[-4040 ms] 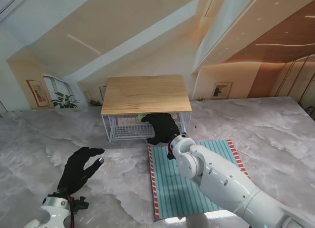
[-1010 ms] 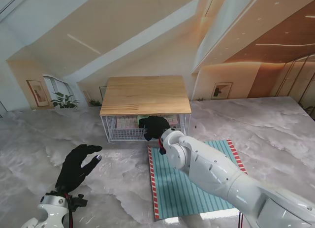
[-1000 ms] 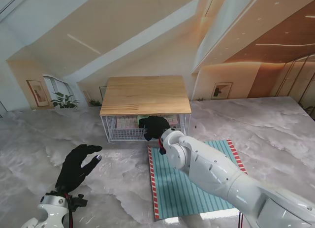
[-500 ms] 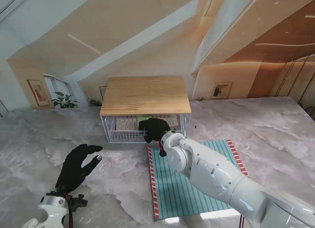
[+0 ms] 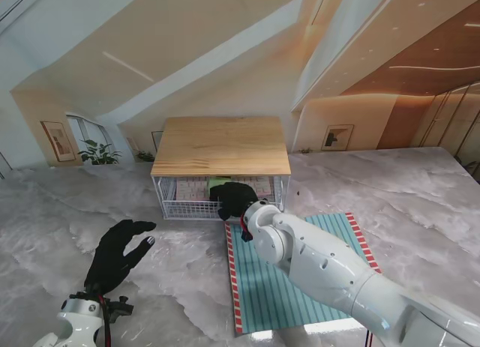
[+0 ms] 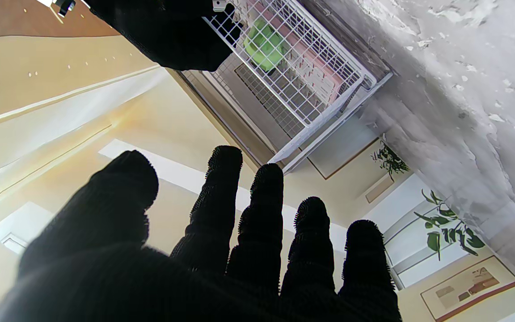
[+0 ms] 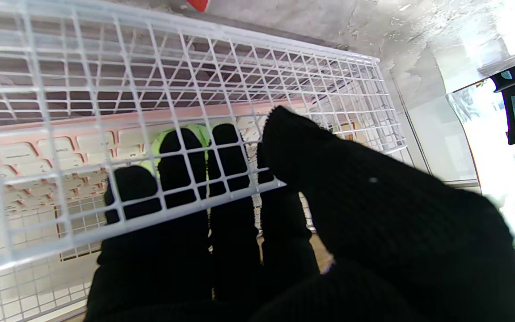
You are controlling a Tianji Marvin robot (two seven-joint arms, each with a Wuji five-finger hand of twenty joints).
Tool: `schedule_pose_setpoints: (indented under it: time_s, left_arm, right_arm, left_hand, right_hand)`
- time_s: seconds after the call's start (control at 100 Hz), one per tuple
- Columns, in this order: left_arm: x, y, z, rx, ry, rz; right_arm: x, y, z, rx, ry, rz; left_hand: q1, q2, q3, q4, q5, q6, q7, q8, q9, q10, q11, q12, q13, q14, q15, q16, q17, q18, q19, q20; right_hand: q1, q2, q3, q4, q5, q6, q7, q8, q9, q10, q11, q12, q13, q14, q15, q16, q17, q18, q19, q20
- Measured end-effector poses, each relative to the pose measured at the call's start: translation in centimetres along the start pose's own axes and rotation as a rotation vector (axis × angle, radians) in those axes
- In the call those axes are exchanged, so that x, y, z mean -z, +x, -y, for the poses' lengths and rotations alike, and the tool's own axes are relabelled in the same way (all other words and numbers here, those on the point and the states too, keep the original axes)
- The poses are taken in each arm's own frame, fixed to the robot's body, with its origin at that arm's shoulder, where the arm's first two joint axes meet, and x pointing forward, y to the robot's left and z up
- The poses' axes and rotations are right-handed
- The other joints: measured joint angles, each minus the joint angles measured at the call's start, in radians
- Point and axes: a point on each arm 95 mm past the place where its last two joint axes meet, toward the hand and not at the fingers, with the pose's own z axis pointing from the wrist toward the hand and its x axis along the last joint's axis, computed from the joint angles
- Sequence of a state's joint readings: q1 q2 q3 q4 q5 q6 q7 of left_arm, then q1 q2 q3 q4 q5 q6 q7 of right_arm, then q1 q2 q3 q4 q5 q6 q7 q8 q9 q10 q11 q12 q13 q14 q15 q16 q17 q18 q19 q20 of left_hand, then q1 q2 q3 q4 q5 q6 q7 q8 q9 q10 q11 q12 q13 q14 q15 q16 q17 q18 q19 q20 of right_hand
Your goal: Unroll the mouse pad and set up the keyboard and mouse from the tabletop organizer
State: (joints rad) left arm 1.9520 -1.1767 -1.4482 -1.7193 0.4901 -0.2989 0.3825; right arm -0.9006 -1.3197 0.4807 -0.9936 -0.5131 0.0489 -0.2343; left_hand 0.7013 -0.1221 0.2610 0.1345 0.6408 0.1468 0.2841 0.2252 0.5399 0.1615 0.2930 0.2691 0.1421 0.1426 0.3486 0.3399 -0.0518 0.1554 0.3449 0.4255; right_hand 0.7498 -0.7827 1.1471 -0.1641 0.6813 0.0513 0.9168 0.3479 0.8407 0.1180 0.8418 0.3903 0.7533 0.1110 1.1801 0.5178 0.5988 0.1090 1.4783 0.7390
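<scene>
Here the tabletop organizer (image 5: 220, 146), a white wire basket under a pale wooden top, stands on the grey marbled worktop (image 5: 420, 204) and serves as the landmark for everything else. The mouse pad (image 5: 262, 287), teal with thin stripes and red-and-white edging, lies unrolled and flat just in front of the organizer, on the side nearer to me, with the white right arm stretched across it.

The right hand (image 5: 234, 199), in a black glove, is at the organizer's open front. In the right wrist view its four fingers (image 7: 181, 161) reach inside behind the wire mesh, while the thumb lies outside the mesh, so the front wire panel sits between thumb and fingers. Whether the fingertips actually clasp anything inside I cannot tell.

Inside the organizer the pink keyboard (image 7: 25, 152) with pale keys lies on the basket floor. The lime green mouse (image 7: 168, 136) rests on top of the keyboard, right at the tips of the right hand's fingers and partly hidden by them. The left wrist view shows the same mouse (image 6: 264, 44) through the mesh.

The left hand (image 5: 118, 251) hangs over bare worktop, nearer to me than the organizer and to its left, well apart from it. Its fingers (image 6: 262, 210) are spread and straight, the thumb held wide, and it grips nothing.
</scene>
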Motion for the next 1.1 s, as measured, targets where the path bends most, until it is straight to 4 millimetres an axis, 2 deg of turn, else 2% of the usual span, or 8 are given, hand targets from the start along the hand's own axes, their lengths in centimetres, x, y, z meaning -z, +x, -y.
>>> schedule_pose_setpoints:
  time_s: [1.1]
  left_arm:
    - [-0.1,0.2,0.0,0.003,0.002,-0.005]
  right_arm:
    - [1.1,0.2,0.2,-0.004,0.012,-0.024]
  left_hand:
    - [0.0,0.0,0.0,0.0,0.0,0.0,0.0,0.0,0.0,0.0,-0.001,0.0,0.0,0.0,-0.003,0.0,0.0,0.0,-0.011,0.001]
  right_hand:
    - [0.012,-0.021,-0.001,-0.001,0.07,-0.021,0.042,-0.013,0.092,0.001,0.013,-0.007,0.08,-0.002,0.051,-0.024,0.085,0.003,0.052,0.024]
